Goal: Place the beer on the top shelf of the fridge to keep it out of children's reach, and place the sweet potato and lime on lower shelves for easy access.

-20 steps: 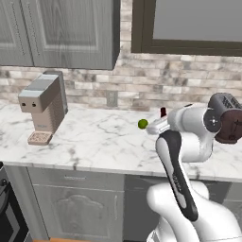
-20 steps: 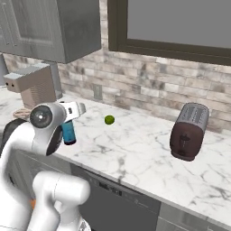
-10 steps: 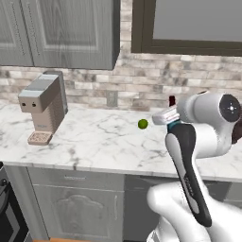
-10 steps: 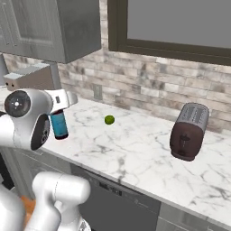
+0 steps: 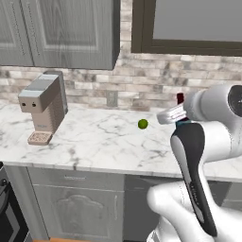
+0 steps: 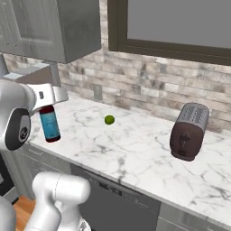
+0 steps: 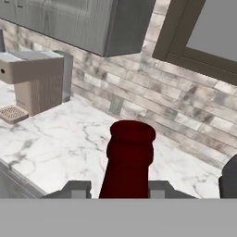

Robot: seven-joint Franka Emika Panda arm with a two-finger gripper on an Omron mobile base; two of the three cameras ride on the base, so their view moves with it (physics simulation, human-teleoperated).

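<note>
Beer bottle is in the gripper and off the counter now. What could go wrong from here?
1. The gripper holds the beer by its thin neck, with the body hanging free above the counter; a fast swing could make it slip or tilt.
2. The arm is clear of the wall cabinet, but lifting toward it might knock the bottle against it.
3. The lime lies loose on the marble; a low pass could send it rolling.

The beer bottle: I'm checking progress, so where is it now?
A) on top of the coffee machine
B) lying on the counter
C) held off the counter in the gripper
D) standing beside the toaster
C: the gripper is shut on the beer bottle, which hangs clear above the counter.
</note>
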